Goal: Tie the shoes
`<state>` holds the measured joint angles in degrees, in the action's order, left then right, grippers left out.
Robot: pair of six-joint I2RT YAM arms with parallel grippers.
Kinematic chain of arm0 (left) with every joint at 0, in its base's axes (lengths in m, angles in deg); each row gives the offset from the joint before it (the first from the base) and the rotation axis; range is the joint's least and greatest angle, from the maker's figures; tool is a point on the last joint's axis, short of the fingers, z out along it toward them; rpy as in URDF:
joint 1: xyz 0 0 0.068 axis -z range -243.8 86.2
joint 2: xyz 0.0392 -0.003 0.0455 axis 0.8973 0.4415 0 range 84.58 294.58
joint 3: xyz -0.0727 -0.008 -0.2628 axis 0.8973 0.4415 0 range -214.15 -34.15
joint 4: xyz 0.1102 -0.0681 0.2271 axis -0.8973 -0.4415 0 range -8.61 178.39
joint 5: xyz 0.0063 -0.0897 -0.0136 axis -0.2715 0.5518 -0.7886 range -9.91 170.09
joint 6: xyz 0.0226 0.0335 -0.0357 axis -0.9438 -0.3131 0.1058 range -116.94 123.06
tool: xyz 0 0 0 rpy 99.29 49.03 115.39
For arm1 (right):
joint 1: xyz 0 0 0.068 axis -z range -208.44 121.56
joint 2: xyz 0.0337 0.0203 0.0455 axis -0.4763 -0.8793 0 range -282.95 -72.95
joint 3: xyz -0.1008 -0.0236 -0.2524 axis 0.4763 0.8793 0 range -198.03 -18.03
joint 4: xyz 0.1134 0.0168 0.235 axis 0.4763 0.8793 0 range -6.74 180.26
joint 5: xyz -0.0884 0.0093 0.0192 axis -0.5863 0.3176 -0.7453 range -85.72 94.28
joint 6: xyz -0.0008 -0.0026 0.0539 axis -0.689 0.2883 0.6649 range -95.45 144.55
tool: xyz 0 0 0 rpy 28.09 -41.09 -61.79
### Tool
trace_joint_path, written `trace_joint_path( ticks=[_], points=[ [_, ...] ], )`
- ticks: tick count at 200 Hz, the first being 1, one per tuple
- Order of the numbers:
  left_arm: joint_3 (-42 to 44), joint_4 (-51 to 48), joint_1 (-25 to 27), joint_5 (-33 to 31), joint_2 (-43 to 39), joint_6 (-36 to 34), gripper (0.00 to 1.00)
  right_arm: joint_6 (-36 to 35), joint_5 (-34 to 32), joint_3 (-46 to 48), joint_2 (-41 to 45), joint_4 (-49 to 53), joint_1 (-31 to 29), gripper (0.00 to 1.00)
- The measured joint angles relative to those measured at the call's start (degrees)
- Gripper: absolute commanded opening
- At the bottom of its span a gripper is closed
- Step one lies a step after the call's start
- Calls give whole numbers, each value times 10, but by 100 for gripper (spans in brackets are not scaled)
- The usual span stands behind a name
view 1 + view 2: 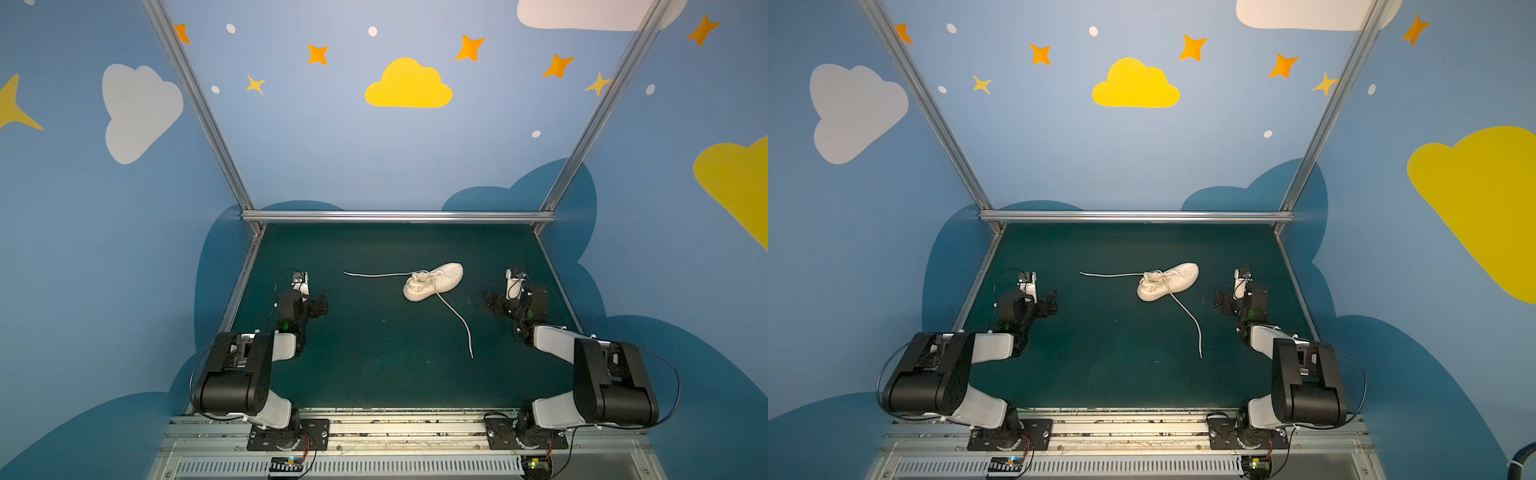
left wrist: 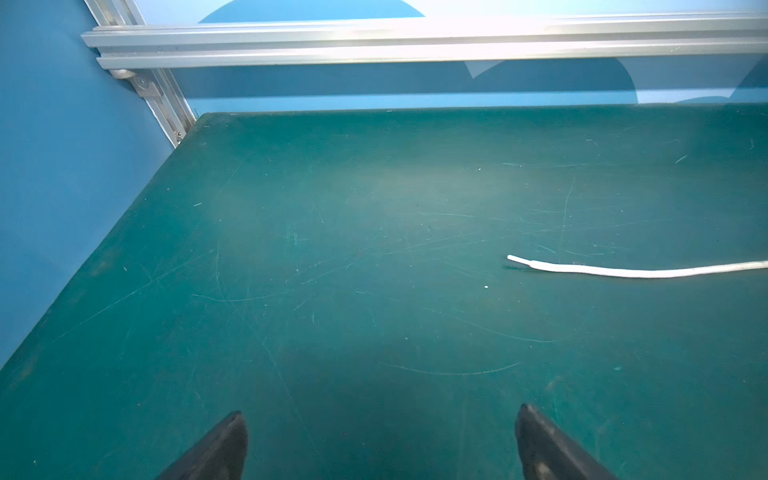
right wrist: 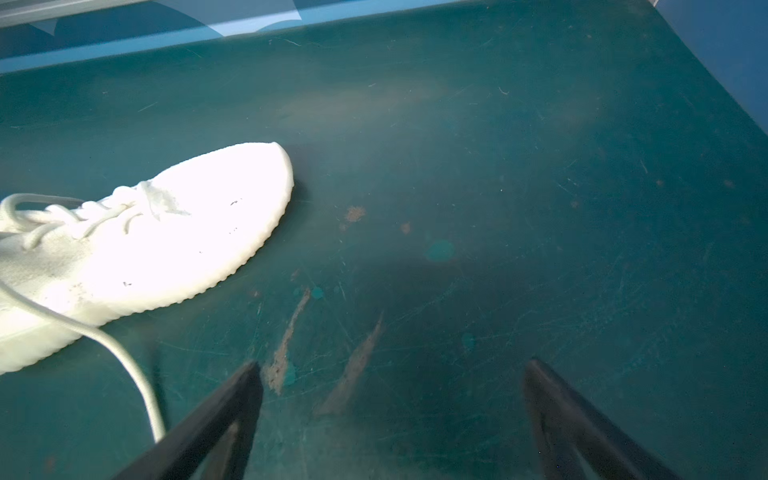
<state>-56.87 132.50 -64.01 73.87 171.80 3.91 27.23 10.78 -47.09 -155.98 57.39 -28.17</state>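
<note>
The shoe (image 1: 432, 282) (image 1: 1168, 282), a small cream-white sneaker, lies right of centre on the green mat in both top views, toe towards the back right. One loose lace (image 1: 374, 274) runs left from it; the other lace (image 1: 457, 320) trails towards the front. The laces are untied. My left gripper (image 1: 320, 305) (image 2: 381, 411) is open over bare mat at the left, and a lace end (image 2: 623, 272) lies well ahead of it. At the right, my right gripper (image 1: 490, 301) (image 3: 393, 363) hangs open beside the shoe's toe (image 3: 166, 241), holding nothing. A lace (image 3: 124, 357) passes near one finger.
An aluminium rail (image 1: 399, 216) closes the back of the mat, and slanted rails (image 1: 245, 274) run along its sides, with blue painted walls beyond. Worn brown scuffs (image 3: 353, 374) mark the mat in front of the right gripper.
</note>
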Motion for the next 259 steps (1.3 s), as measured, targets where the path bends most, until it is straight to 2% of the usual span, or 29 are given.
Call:
trace_joint_path(
  ticks=[233,259],
  points=[
    [0,-2,3,0,0,-1,100,-1,0,0,0,0,0,97],
    [-14,-56,12,-2,-30,-6,100,-12,-17,-10,9,27,-6,97]
  ],
)
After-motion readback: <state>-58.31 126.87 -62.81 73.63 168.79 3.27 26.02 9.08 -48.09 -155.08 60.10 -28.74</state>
